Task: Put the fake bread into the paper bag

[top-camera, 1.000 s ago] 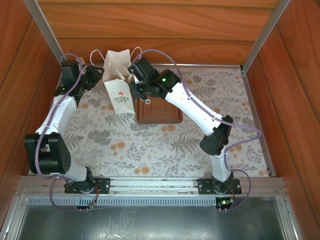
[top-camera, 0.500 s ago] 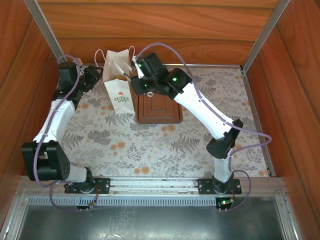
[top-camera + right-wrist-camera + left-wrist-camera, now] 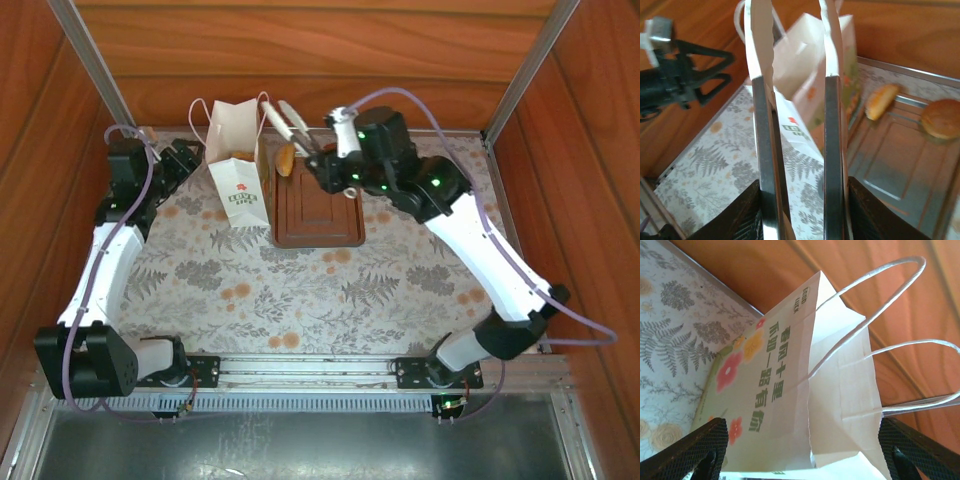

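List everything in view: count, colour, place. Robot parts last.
paper bag: one, white with red-and-green print, standing far left, beside the tray.
tray: one, brown, far centre.
fake bread: two on the tray, a golden roll by the bag, a brown bun.
tongs: one pair, metal, tips near the bag.
table: one, fern-and-flower cover.
left hand: one, black, open, at the bag's left side.
right hand: one, black, part open, the tongs between its fingers.

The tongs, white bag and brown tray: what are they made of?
The tongs: metal, likely steel, with a dull grey sheen along the flat arms. The paper bag: matte white paper, sharp creases, twisted-cord handles. The tray: brown, soft gloss, pressed ridges; coated metal or plastic, unclear.
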`<action>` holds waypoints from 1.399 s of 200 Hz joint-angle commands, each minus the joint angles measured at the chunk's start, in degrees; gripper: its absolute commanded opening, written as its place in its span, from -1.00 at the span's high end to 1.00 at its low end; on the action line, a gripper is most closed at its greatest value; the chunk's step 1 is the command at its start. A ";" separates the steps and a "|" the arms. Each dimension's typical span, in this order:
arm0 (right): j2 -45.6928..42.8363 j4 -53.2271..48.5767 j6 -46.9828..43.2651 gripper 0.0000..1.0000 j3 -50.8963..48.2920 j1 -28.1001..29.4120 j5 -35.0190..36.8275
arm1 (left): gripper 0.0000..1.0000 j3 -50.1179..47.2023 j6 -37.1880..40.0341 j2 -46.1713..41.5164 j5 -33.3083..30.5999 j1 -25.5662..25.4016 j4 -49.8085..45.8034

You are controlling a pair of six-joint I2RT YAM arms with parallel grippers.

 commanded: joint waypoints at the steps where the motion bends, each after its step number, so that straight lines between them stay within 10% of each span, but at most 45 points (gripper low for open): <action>1: -4.93 3.63 3.38 0.14 -8.10 -4.69 -0.80 | -0.71 -1.01 1.26 -2.39 -1.09 0.27 -1.30; 98: 1.73 12.90 -6.80 0.15 -30.36 -19.86 1.93 | -0.78 -4.11 0.43 -3.53 0.38 0.27 -1.61; 280: 30.85 12.77 -18.29 -0.25 -5.23 -22.65 1.01 | -0.78 -3.09 0.84 0.11 0.27 0.36 -1.44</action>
